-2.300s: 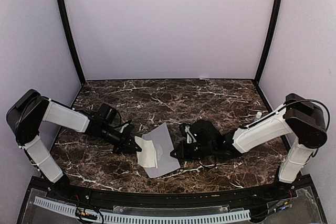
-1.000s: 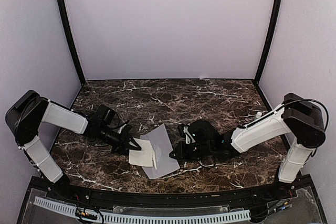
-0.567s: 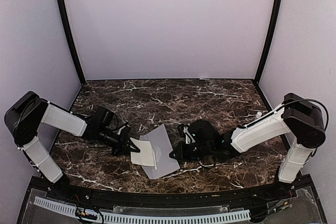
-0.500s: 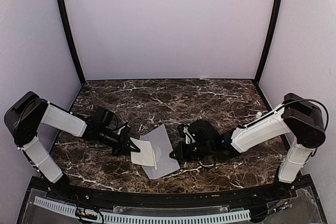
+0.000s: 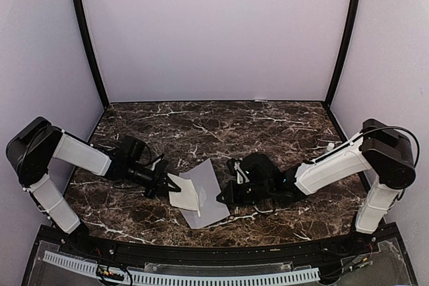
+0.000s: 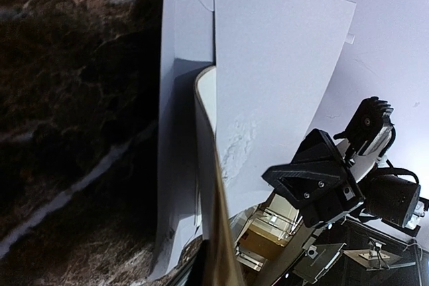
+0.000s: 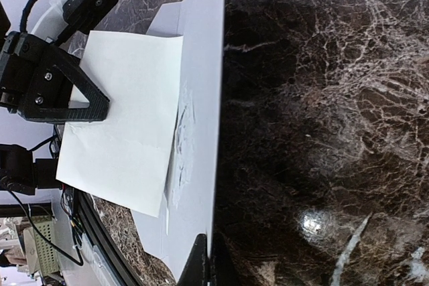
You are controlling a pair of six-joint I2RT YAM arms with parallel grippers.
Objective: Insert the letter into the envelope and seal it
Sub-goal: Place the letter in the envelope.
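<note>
Dark marble surface (image 5: 268, 125), lavender walls. Toward its 6 o'clock edge lies the envelope (image 5: 210, 207) — the letter (image 5: 184, 195) overlaps it from 9 o'clock. Left end effector (image 5: 168, 185) is closed on the letter's edge; right end effector (image 5: 220, 197) pinches the envelope's 3 o'clock edge.

A dark marble-veined tabletop (image 5: 221, 122) lies under the left tool (image 5: 171, 182) and right tool (image 5: 220, 197), with plain pale lavender walls (image 5: 214, 31) beyond and beside them and black poles (image 5: 86, 38) at the far corners.
</note>
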